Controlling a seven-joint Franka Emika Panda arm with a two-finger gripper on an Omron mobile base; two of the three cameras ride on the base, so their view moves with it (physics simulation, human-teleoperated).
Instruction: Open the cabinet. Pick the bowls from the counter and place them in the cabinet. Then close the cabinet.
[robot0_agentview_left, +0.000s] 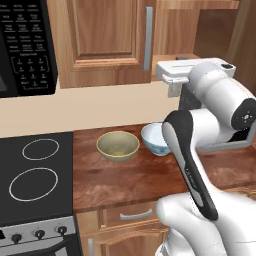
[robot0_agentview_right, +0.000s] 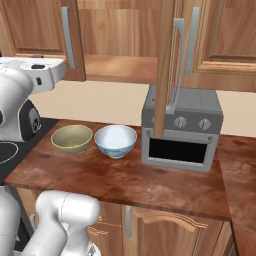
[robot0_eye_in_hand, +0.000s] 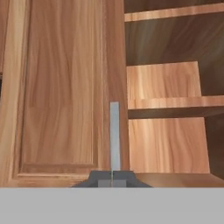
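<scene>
The cabinet (robot0_agentview_right: 120, 45) stands half open: its right door (robot0_agentview_right: 164, 70) is swung out edge-on, showing bare shelves, while the left door (robot0_agentview_left: 105, 35) is shut. On the surface (robot0_agentview_right: 150, 180), the olive-yellow bowl (robot0_agentview_right: 72, 138) and the white and blue bowl (robot0_agentview_right: 115, 140) sit side by side, unmoved, so placing and closing remain. The pincer (robot0_eye_in_hand: 112, 178) is closed, empty, facing the left door's handle (robot0_eye_in_hand: 114, 135).
</scene>
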